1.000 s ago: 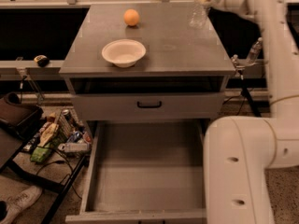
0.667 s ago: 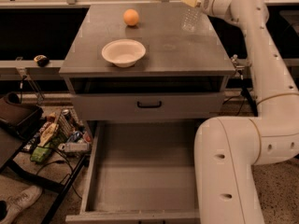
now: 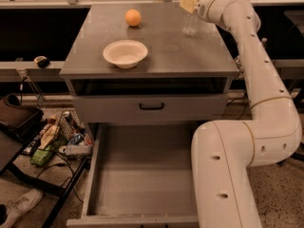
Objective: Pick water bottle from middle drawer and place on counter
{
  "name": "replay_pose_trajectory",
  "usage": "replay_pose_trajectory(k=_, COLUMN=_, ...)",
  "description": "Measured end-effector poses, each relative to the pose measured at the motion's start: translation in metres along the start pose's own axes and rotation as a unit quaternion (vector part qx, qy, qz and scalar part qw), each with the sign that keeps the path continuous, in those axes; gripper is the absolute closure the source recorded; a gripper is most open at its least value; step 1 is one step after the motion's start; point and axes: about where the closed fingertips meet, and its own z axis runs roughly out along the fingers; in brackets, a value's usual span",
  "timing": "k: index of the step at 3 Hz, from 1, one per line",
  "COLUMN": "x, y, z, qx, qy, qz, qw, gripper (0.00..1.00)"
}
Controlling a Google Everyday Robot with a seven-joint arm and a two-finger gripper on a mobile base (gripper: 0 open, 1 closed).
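Camera view: the water bottle [image 3: 191, 22] stands upright on the bench [image 3: 166, 56], the grey cabinet top, near its far right corner and well apart from the white bowl [image 3: 125, 53] and the orange [image 3: 133, 17]. The gripper [image 3: 189, 4] sits at the bottle's upper body, just below the neck, reaching in from the right at the end of the white arm [image 3: 251, 141]. Judged from this, the bottle is at its place of delivery and the hold is high so the base can settle flat. The jaws are still clenched on the bottle; they merge with the clear plastic. The middle drawer [image 3: 142, 175] is pulled fully out with a bare floor, consistent with the bottle having left it. The arm's lower segment covers the drawer's right side, and the near edge is cut off. The closed drawer front [image 3: 151, 107] above hides its contents. The bottle's cap reaches the frame's top edge.
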Motion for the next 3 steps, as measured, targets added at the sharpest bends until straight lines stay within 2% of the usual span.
replay_pose_trajectory(k=1, x=0.0207, y=0.0035, z=0.0060, qx=-0.003, qy=0.028, qz=-0.038, qw=0.9989, gripper=1.00)
replay_pose_trajectory(k=2, x=0.0199, y=0.0054, z=0.0082, qx=-0.004, qy=0.034, qz=-0.042, qw=0.9985, gripper=1.00)
replay_pose_trajectory(k=3, x=0.0150, y=0.0083, z=0.0053, qx=-0.004, qy=0.034, qz=-0.042, qw=0.9985, gripper=0.84)
